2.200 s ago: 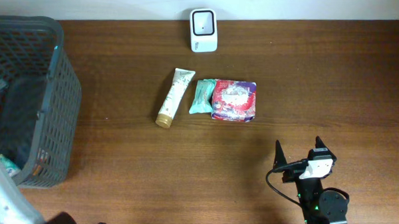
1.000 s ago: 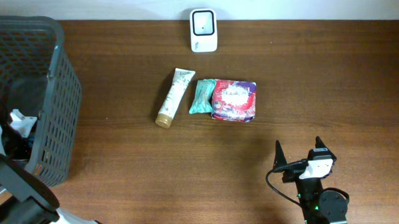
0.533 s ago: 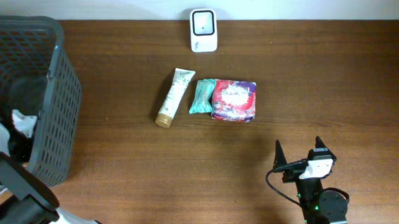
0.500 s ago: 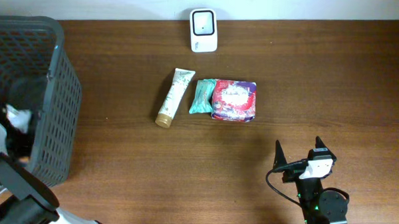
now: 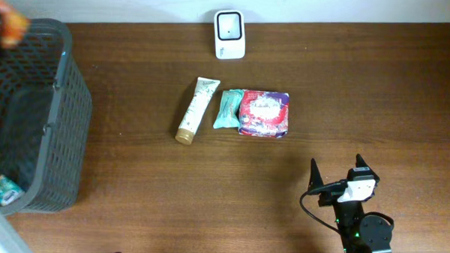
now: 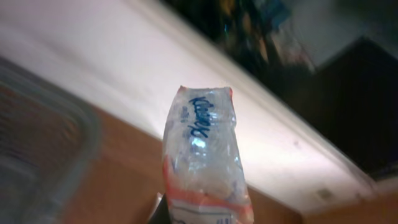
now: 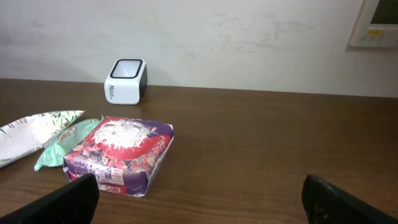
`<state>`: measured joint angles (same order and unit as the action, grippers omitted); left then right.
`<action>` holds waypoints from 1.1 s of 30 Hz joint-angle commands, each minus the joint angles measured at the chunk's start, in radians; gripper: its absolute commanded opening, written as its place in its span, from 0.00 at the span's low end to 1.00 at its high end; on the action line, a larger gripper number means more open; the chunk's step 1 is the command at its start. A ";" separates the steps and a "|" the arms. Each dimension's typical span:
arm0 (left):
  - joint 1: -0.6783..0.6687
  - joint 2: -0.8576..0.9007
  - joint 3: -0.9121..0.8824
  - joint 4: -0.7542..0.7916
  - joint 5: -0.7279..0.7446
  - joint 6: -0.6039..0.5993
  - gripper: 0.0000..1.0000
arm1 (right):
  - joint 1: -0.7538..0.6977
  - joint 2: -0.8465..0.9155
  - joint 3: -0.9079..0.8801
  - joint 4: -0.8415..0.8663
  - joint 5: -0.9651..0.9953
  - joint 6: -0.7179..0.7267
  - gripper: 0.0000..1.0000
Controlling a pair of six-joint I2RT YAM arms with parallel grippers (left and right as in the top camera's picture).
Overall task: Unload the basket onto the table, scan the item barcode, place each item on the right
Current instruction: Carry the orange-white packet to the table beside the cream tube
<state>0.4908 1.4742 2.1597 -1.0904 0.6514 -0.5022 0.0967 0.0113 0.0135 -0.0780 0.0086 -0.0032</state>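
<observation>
We saw left fingers [image 6: 159, 213] clamped on the clear packet [image 6: 202, 162] by the basket [image 5: 62, 76], right fingers [image 7: 74, 199] wide and empty, scanner [image 5: 230, 24] at the surface's [image 5: 361, 94] far edge not yet reached.

Clear plastic packet [image 6: 202, 155]: blue script wording runs lengthwise along the film; it is blurred and cannot be read with certainty. Barcode scanner [image 7: 126, 81]: small dark marking on the side face, too small to read. Red-and-purple pack [image 7: 118, 155] and tube [image 7: 31, 138]: printed text present, illegible.
</observation>
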 commanded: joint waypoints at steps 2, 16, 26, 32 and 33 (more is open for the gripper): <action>-0.313 0.090 -0.016 -0.130 -0.336 -0.042 0.00 | -0.006 -0.005 -0.008 -0.004 0.002 0.000 0.99; -0.805 0.671 -0.016 -0.182 -0.659 -0.017 0.04 | -0.006 -0.005 -0.008 -0.004 0.002 0.000 0.99; -0.869 0.787 -0.016 -0.180 -0.615 0.042 0.14 | -0.006 -0.005 -0.008 -0.004 0.002 0.000 0.99; -0.874 0.808 -0.016 -0.175 -0.618 0.074 0.80 | -0.006 -0.005 -0.008 -0.004 0.002 0.000 0.98; -0.874 0.808 -0.008 -0.178 -0.617 0.106 0.80 | -0.006 -0.005 -0.008 -0.004 0.002 0.000 0.99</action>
<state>-0.3859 2.2738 2.1426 -1.2713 0.0299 -0.4629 0.0967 0.0113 0.0135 -0.0784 0.0090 -0.0032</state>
